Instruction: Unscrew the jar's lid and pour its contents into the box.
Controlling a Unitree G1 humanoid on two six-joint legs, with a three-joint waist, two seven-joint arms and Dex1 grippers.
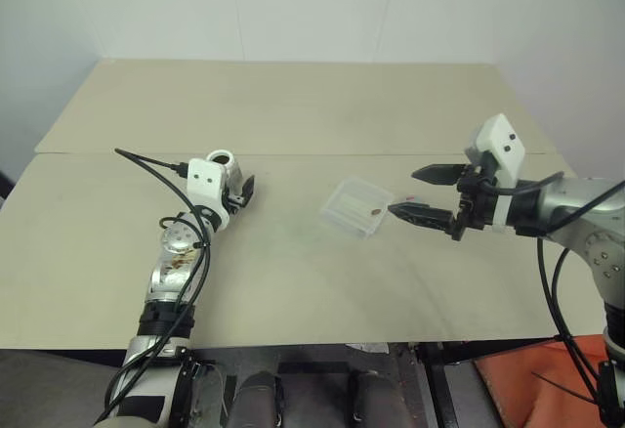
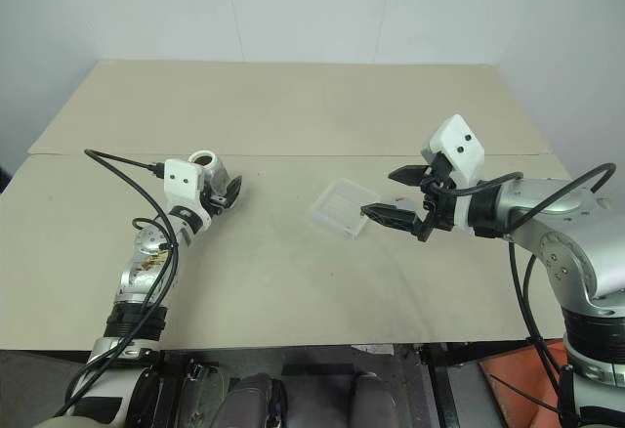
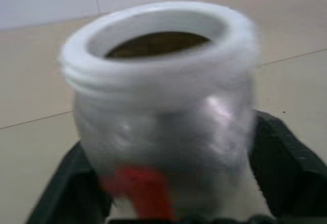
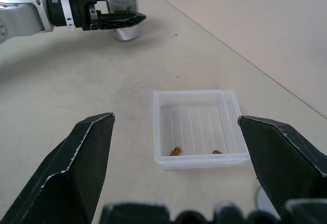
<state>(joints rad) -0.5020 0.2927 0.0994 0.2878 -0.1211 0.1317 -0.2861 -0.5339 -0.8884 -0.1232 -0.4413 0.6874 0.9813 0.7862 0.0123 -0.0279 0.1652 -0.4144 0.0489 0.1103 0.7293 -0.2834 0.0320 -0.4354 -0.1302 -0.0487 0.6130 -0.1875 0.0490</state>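
The jar (image 1: 223, 161) stands upright on the table at the left, lidless, its white threaded neck (image 3: 158, 40) open to the top. My left gripper (image 1: 234, 182) is open, with one finger (image 3: 286, 162) on each side of the jar. The clear box (image 1: 356, 206) lies mid-table with small brown contents (image 4: 176, 151) inside. My right gripper (image 1: 402, 192) hovers open just right of the box, empty. The lid (image 1: 410, 196) lies on the table below it, only its red mark clear to see.
The tan table (image 1: 293, 281) has a seam (image 1: 322, 154) running across behind the jar and the box. Black cables (image 1: 156, 164) loop off my left wrist. The table's front edge (image 1: 293, 347) is close to me.
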